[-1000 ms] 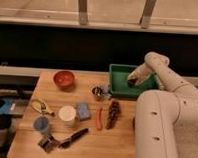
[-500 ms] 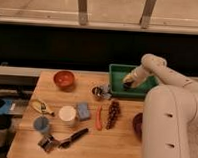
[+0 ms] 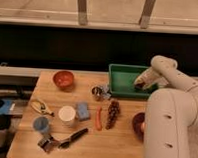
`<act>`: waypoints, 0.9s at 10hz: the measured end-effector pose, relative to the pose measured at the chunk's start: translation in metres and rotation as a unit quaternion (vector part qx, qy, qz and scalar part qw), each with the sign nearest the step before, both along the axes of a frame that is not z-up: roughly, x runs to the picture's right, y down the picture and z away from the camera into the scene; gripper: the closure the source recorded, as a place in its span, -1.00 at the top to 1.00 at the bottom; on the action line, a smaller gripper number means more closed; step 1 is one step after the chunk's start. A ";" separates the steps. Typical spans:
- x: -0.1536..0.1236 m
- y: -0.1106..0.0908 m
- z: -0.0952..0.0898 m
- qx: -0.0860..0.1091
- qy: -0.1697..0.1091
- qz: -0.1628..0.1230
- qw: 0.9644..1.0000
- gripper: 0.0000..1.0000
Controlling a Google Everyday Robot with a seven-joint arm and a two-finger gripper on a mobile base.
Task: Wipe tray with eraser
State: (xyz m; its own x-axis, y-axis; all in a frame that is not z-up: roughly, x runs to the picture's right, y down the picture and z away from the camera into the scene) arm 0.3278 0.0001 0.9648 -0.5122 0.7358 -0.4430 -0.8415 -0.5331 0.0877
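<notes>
1. My gripper is down inside the green tray, near its right end, so the wiping face can meet the floor.
2. A small dark block, which I take for the eraser, sits right at the fingertips; whether they pinch it I cannot tell.
3. Left of the gripper, the orange-red bowl and a metal cup stand outside the tray, clear of the stroke.
</notes>
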 end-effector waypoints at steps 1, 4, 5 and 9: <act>0.004 -0.005 0.007 -0.001 0.003 0.005 1.000 -1.00; -0.015 -0.016 0.022 0.003 -0.012 0.004 1.000 -1.00; -0.030 -0.019 0.023 0.006 -0.022 -0.003 1.000 -1.00; -0.083 -0.011 0.005 0.007 -0.055 -0.032 0.998 -1.00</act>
State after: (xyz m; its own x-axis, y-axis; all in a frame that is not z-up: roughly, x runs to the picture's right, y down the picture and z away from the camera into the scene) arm 0.2451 -0.0106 0.9693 -0.4136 0.7717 -0.4831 -0.8776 -0.4792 -0.0141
